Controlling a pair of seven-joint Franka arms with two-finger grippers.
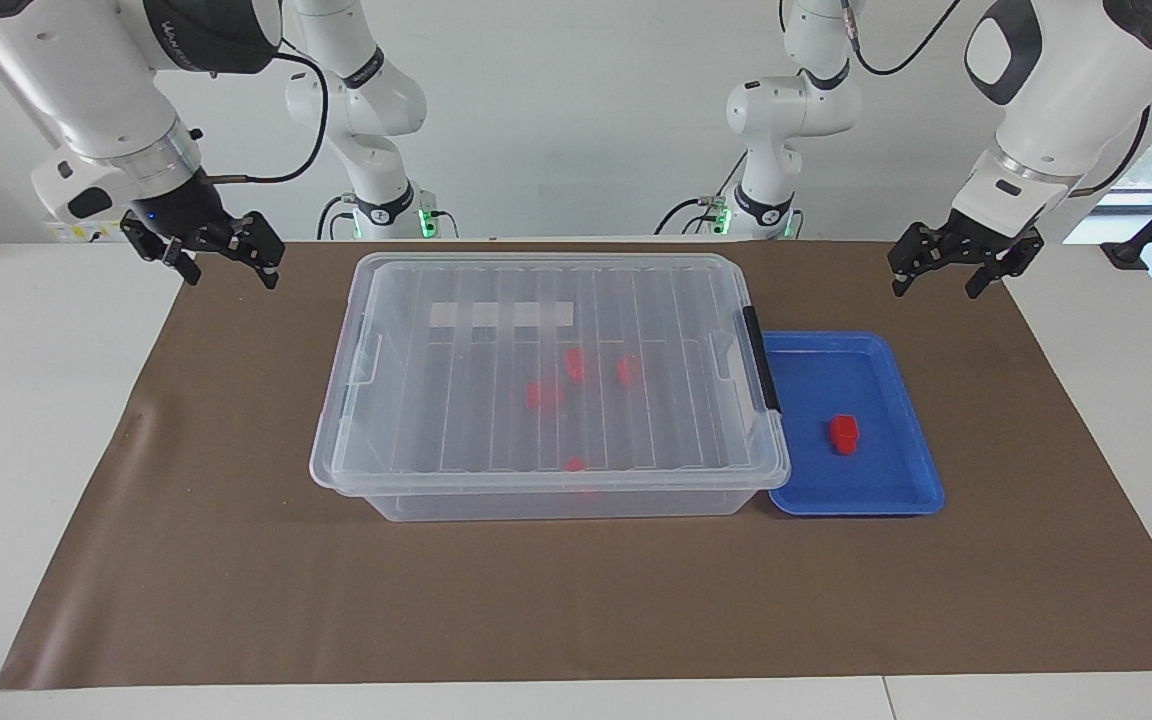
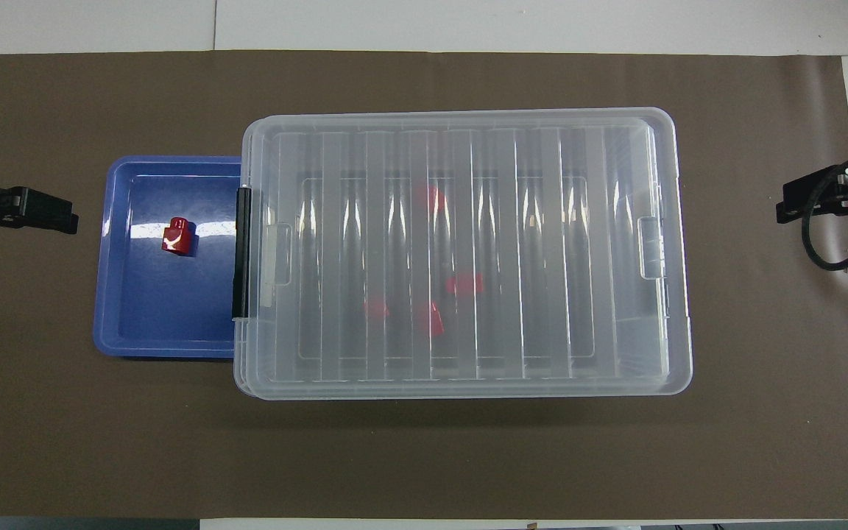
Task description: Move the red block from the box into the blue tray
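Left hand (image 1: 939, 270) open, over brown mat (image 1: 576, 600)

Through the ribbed lid (image 2: 461, 250) we see the red blocks in the box (image 1: 546, 500) only as smears, perhaps four. The overhead picture's edges crop both hands.

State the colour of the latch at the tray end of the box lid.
Black; the latch on the box shows best in the overhead view.

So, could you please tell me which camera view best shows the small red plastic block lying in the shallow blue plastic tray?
The overhead view: the small red plastic block appears larger, its stub visible, in the shallow blue plastic tray. The facing view shows it smaller.
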